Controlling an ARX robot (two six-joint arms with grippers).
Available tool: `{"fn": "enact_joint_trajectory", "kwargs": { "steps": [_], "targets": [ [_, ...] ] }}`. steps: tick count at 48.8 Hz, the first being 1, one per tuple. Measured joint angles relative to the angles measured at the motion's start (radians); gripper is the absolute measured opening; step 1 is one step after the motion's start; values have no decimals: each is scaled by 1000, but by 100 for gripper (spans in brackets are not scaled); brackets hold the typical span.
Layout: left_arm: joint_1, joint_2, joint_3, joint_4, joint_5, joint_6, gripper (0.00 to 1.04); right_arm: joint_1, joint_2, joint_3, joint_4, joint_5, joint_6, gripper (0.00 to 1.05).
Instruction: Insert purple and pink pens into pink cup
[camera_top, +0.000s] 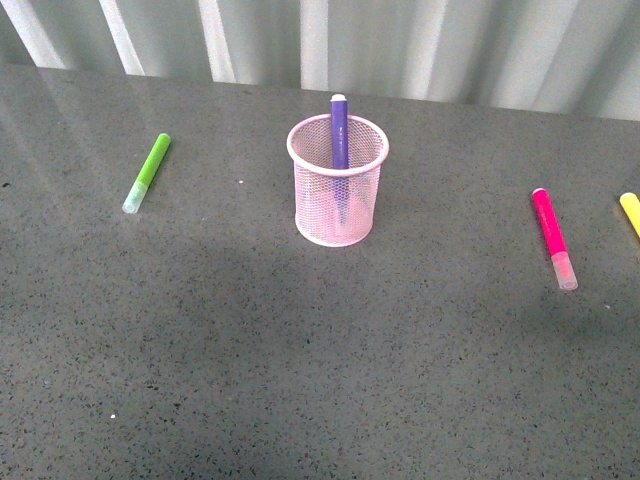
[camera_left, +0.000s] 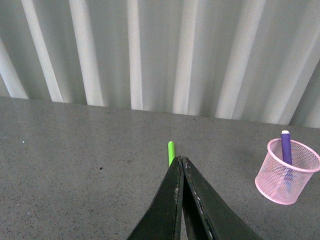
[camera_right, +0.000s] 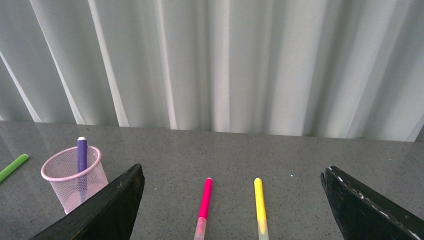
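The right fingers (camera_right: 112, 202) stand spread wide with nothing between them. The left fingers (camera_left: 172, 205) are pressed together tip to tip, holding nothing. The pink pen (camera_top: 552, 236) is what I have left to move. It lies flat on the bench (camera_top: 300, 380) out on my right side, well apart from the cup, with its clear cap toward me. In the right wrist view it sits between the spread fingers, so I would use that arm. I judge the pen light, stiff and smooth, and round enough to roll if touched from one side only. I would take it across the magenta barrel near its middle, square to its length, not on the slicker cap, which might pull off. The pink cup (camera_top: 320, 215) stands upright near the middle of the bench. The purple pen (camera_top: 339, 135) is already in it, leaning at the far side with its top above the rim. The mesh looks thin and light, so pushing on the rim could tip or slide the cup. The yellow marker (camera_top: 630, 212) lies near the pink pen on its outer side, close enough to get caught. The green marker (camera_top: 148, 172) lies well off to the left.
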Motion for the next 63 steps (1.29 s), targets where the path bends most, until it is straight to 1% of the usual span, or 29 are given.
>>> {"fn": "enact_joint_trajectory", "kwargs": {
  "steps": [15, 16, 18, 20, 32, 33, 38, 41, 53, 54, 57, 60, 63],
  "targets": [
    [0, -75, 0, -76, 0, 0, 4, 0, 0, 0, 0, 0, 0, 98],
    [0, -97, 0, -98, 0, 0, 4, 0, 0, 0, 0, 0, 0, 98],
    [0, -178, 0, -214, 3, 0, 4, 0, 0, 0, 0, 0, 0, 98],
    [0, -224, 0, -244, 2, 0, 4, 0, 0, 0, 0, 0, 0, 98],
    [0, -243, 0, -251, 3, 0, 4, 0, 0, 0, 0, 0, 0, 98],
    [0, -243, 0, -251, 3, -1, 5, 0, 0, 0, 0, 0, 0, 98],
    [0, -243, 0, -251, 3, 0, 30, 0, 0, 0, 0, 0, 0, 98],
    [0, -243, 0, -251, 3, 0, 41, 0, 0, 0, 0, 0, 0, 98],
    [0, -243, 0, -251, 3, 0, 79, 0, 0, 0, 0, 0, 0, 98],
    [0, -243, 0, -251, 3, 0, 82, 0, 5, 2, -6, 7, 2, 98],
    [0, -243, 0, -251, 3, 0, 93, -3, 118, 65, -135, 42, 52, 98],
    [0, -243, 0, -251, 3, 2, 100, -24, 305, 118, -124, 29, 76, 98],
    [0, -245, 0, -251, 3, 3, 97, -46, 544, 187, -17, 31, 81, 98]
  ]
}}
